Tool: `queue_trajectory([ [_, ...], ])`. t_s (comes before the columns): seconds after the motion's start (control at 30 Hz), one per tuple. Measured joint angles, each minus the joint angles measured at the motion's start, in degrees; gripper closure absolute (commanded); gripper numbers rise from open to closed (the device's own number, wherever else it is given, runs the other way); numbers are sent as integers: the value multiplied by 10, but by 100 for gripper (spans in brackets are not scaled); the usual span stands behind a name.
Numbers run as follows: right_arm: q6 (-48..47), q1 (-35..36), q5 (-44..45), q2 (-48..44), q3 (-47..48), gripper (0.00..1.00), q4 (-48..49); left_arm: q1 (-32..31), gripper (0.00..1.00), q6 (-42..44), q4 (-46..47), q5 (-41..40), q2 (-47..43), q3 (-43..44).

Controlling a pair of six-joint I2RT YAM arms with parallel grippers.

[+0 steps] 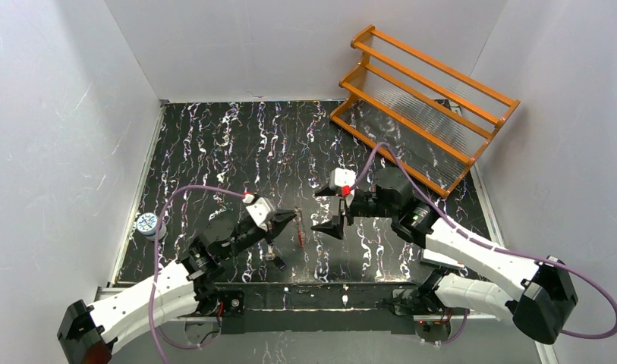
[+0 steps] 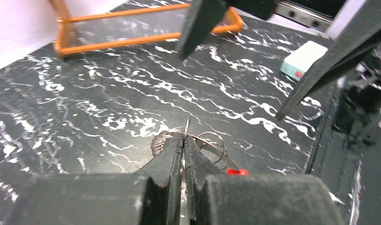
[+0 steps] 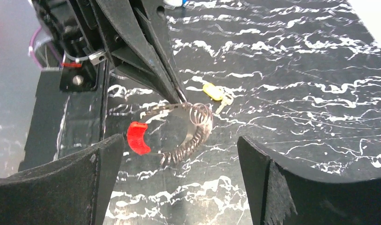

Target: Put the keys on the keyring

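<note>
Black padded left gripper (image 2: pixel 184 140) pinched tight on that springy coiled-wire keyring (image 3: pixel 190 143) with its red bit, right gripper (image 1: pixel 329 210) gaping wide.

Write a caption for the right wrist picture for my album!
The left gripper pinches the keyring, the keys lie on the table behind, and the right gripper stands wide open.

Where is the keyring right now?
Centre of the right wrist view: the keyring, pinched in the left end effector, at the table's near middle, keys just beyond it.
</note>
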Motion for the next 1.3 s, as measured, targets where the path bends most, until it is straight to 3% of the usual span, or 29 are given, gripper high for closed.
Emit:
queue_trajectory([
  [0.2, 98, 0, 97, -21, -13, 1, 51, 0, 100, -22, -29, -99, -101, -13],
  [0.4, 189, 0, 178, 43, 12, 1, 25, 0, 100, -1, -132, -172, -156, 17],
  [0.5, 205, -1, 162, 86, 27, 3, 5, 0, 100, 15, -201, -205, -165, 57],
  [0.73, 231, 2, 41, 152, 5, 24, 60, 0, 100, 43, -352, -282, -177, 168],
  [0.97, 216, 71, 41, 222, -10, 38, 107, 0, 100, 51, -436, -322, -215, 201],
  [1.3, 118, 191, 177, 316, 30, 47, 93, 0, 100, 50, -495, -348, -242, 210],
])
